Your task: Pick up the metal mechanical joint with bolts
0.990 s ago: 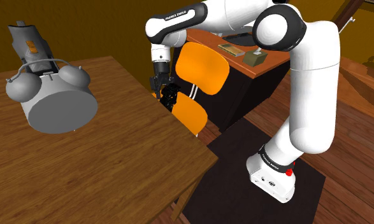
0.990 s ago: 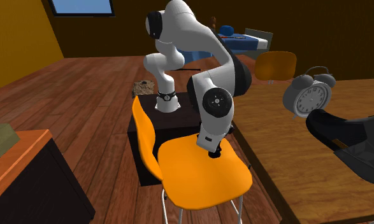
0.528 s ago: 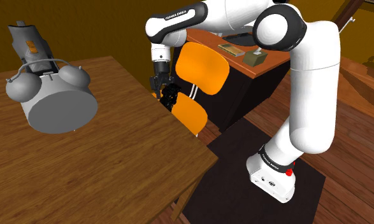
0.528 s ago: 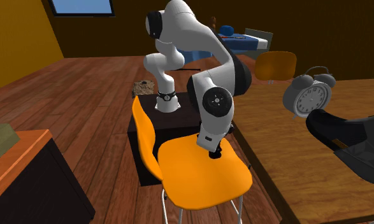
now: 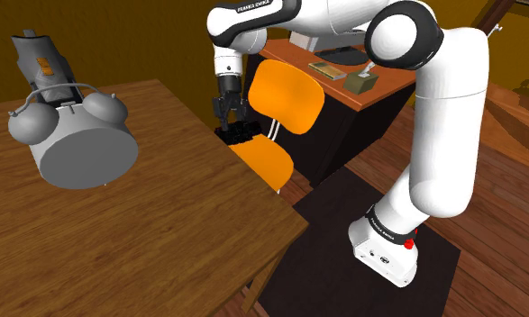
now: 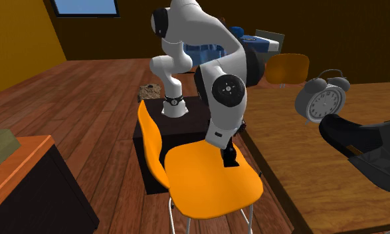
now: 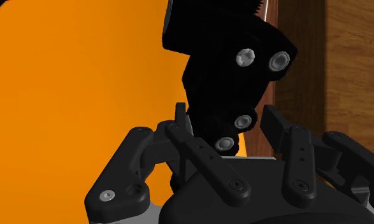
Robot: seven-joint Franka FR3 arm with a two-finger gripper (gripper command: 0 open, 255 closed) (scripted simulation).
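The mechanical joint (image 7: 230,63) is a black block with several silver bolt heads. My gripper (image 7: 227,121) is open around its near end, one finger on each side. In the shoulder view the gripper (image 5: 230,119) points down over the joint (image 5: 240,135) beside the table's edge, at the orange chair (image 5: 285,95). In the second exterior view the joint (image 6: 230,159) is below the gripper (image 6: 226,151) at the chair seat (image 6: 206,179). Whether it touches the seat I cannot tell.
The wooden table (image 5: 145,234) runs right beside the chair. A grey alarm clock (image 5: 73,140) and a dark object (image 5: 37,58) lie on it. A dark desk (image 5: 361,99) with small items stands behind the chair. The stand rests on a black mat (image 5: 325,261).
The arm's wrist and elbow have risen and the hand has turned. The joint has turned.
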